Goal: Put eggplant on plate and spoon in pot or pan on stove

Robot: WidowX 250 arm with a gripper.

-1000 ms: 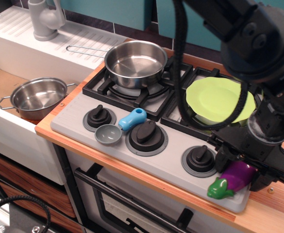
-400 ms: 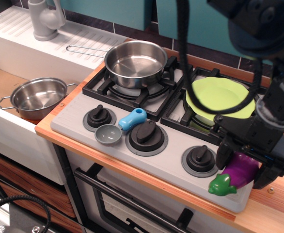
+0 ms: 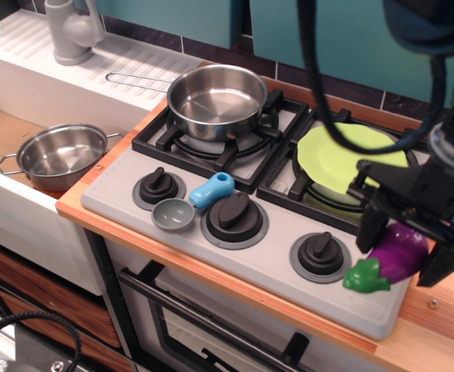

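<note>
My gripper (image 3: 404,246) is shut on the purple eggplant (image 3: 394,259) and holds it lifted above the stove's front right corner, green stem cap pointing front-left. The lime-green plate (image 3: 343,155) lies on the right burner, just behind the gripper. The spoon (image 3: 192,201), grey bowl and light-blue handle, lies on the grey stove (image 3: 273,256) between the left and middle knobs. The long-handled saucepan (image 3: 215,99) sits empty on the left burner.
A steel pot with two loop handles (image 3: 60,155) sits in the sink at left. A grey faucet (image 3: 72,31) stands at the back left. Three black knobs line the stove front. The wooden counter edge runs along the right.
The gripper has risen with the eggplant, lifting it off the stove's front corner.
</note>
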